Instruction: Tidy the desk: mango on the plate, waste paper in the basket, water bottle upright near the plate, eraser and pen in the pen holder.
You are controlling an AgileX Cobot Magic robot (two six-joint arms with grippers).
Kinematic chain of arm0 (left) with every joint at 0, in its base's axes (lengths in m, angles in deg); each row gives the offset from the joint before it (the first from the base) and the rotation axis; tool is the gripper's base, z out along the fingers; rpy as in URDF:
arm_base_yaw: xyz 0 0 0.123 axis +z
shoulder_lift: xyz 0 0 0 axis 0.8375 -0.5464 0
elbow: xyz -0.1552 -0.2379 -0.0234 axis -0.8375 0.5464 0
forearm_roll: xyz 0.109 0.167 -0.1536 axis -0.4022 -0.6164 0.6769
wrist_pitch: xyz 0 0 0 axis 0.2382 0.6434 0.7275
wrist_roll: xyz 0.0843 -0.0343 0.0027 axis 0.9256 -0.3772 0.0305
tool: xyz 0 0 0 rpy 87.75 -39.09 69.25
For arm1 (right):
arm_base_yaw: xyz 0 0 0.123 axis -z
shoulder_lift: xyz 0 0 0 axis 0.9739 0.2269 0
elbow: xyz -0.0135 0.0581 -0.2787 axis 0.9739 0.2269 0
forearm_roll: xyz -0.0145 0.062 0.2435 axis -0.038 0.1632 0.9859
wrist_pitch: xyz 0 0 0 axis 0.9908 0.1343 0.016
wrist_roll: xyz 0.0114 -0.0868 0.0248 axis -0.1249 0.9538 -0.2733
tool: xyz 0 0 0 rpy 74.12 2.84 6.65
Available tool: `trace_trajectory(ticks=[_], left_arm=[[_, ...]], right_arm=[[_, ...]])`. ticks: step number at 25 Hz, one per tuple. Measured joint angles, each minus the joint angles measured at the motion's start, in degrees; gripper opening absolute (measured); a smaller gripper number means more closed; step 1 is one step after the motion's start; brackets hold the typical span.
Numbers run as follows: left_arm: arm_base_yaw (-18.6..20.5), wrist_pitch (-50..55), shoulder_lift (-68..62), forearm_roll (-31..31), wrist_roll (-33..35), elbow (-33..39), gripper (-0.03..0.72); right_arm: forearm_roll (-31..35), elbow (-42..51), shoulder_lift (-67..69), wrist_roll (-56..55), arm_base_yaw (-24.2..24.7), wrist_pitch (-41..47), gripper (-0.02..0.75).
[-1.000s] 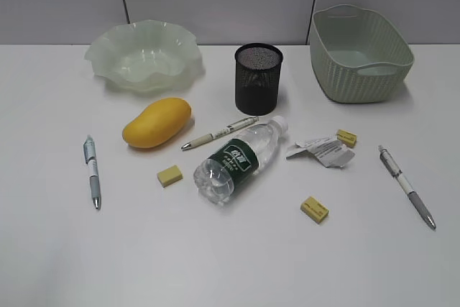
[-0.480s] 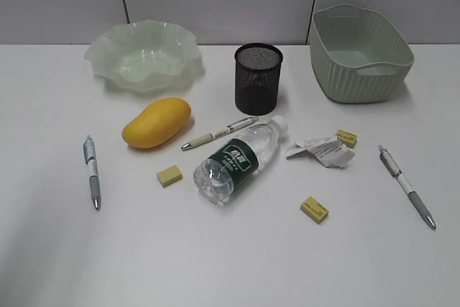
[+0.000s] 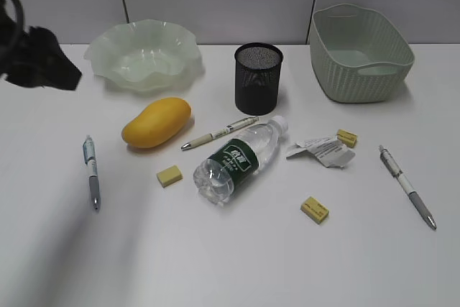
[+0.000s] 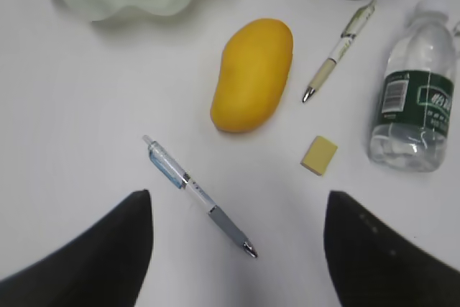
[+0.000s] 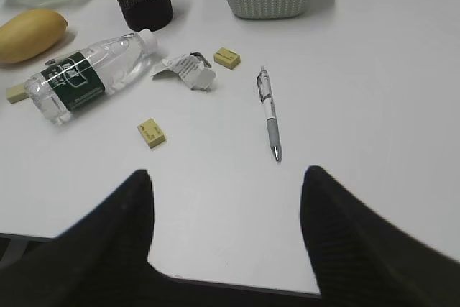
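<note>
The mango (image 3: 157, 122) lies on the desk (image 3: 230, 264) in front of the plate (image 3: 144, 55). The water bottle (image 3: 241, 157) lies on its side, its cap towards the pen holder (image 3: 258, 77). The waste paper (image 3: 321, 150) lies right of the bottle, in front of the basket (image 3: 359, 52). Three pens (image 3: 92, 172) (image 3: 219, 133) (image 3: 407, 186) and three yellow erasers (image 3: 169, 175) (image 3: 315, 208) (image 3: 347, 137) lie loose. My left gripper (image 4: 237, 199) is open and empty above the left pen (image 4: 198, 193), short of the mango (image 4: 253, 73). My right gripper (image 5: 226, 177) is open and empty near the desk's front edge.
My left arm (image 3: 36, 62) is a dark blur at the upper left of the exterior view, beside the plate. A grey panel wall stands behind the desk. The right wrist view shows the right pen (image 5: 269, 113) and an eraser (image 5: 152, 133) ahead of the jaws.
My left arm has come into the exterior view at the upper left and casts a shadow on the left of the desk. No object has moved.
</note>
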Motion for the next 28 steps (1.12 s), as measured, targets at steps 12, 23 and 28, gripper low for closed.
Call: trace_trajectory(ticks=[12,23,28], left_arm=[[-3.0,-0.1,-25.1,-1.7,4.5,-11.4,0.664],[-3.0,2.1,-39.0,-1.7,7.1,-24.2,0.666],[-3.1,4.2,-42.2,-1.5,8.9,-26.3,0.666]], right_arm=[[0.0,0.0,0.0,0.0,0.0,0.0,0.508],[0.0,0.0,0.0,0.0,0.0,0.0,0.508],[0.0,0.0,0.0,0.0,0.0,0.0,0.508]])
